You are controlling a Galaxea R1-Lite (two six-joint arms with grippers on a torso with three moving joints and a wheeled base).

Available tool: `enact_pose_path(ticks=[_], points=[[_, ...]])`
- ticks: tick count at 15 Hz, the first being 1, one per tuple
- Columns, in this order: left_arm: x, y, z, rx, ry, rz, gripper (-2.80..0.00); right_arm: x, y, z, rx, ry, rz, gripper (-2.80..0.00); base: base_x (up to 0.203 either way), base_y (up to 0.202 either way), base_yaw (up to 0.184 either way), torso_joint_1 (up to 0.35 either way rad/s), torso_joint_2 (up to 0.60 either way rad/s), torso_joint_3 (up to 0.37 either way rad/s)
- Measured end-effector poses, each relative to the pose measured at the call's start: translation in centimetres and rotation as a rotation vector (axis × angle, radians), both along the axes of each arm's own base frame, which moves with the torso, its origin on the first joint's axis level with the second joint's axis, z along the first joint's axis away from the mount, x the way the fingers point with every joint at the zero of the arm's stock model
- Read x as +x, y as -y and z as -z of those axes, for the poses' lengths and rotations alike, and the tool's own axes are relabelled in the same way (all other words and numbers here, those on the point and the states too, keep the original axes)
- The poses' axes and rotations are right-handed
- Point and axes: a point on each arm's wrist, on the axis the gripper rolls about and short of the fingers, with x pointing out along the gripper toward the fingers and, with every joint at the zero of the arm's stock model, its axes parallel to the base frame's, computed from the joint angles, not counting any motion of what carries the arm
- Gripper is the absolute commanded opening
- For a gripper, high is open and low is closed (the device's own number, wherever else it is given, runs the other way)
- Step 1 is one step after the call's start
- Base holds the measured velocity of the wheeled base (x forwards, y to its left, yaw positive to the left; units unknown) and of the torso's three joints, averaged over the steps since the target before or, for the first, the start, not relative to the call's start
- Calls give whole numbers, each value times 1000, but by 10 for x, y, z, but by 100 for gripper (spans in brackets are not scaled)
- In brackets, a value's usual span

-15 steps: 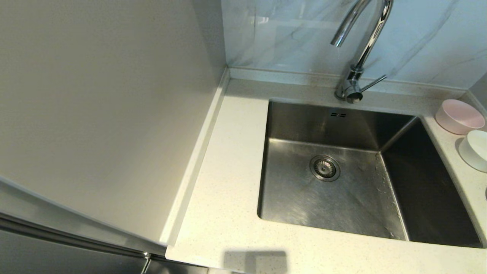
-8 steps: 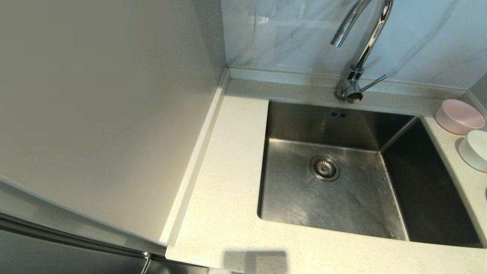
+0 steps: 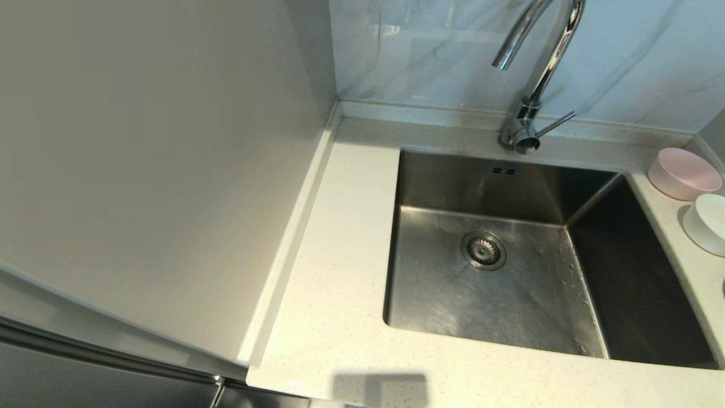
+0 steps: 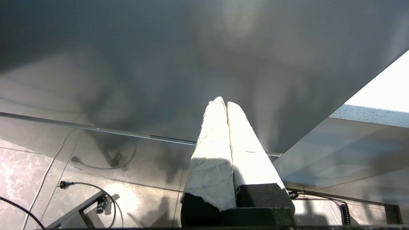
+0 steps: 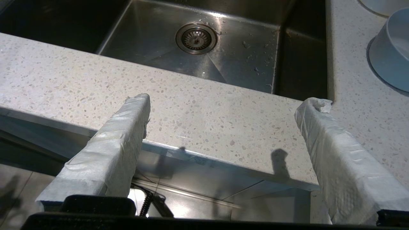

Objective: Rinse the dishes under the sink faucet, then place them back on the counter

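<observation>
On the speckled counter (image 3: 351,238) right of the sink (image 3: 453,294), a pale pink bowl (image 3: 684,173) sits at the back and a white bowl (image 3: 707,224) in front of it. The chrome faucet (image 3: 535,85) stands behind the sink with no water showing. Neither gripper appears in the head view. My right gripper (image 5: 227,100) is open and empty, hovering at the counter's front edge (image 5: 204,127) before the sink (image 5: 223,60); a grey-white bowl (image 5: 389,60) lies beyond its one finger. My left gripper (image 4: 225,102) is shut and empty, low beside the cabinet.
A smooth beige-grey side panel (image 3: 158,170) rises along the counter's left. The drain strainer (image 3: 483,250) sits in the sink floor, with water drops around it. Cables (image 4: 96,188) lie on the tiled floor below the left gripper.
</observation>
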Motion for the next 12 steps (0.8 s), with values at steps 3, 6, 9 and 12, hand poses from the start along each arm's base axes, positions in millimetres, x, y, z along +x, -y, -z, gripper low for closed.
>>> enact_pose_path(ticks=[3, 6, 9, 12], points=[[0, 0, 0, 0, 0, 0, -280, 0, 0, 0, 0, 0, 0, 0, 0, 0, 0, 0, 0, 0], [0, 0, 0, 0, 0, 0, -280, 0, 0, 0, 0, 0, 0, 0, 0, 0, 0, 0, 0, 0], [0, 0, 0, -1, 0, 0, -280, 0, 0, 0, -1, 0, 1, 0, 0, 0, 0, 0, 0, 0], [0, 0, 0, -1, 0, 0, -280, 0, 0, 0, 0, 0, -1, 0, 0, 0, 0, 0, 0, 0]])
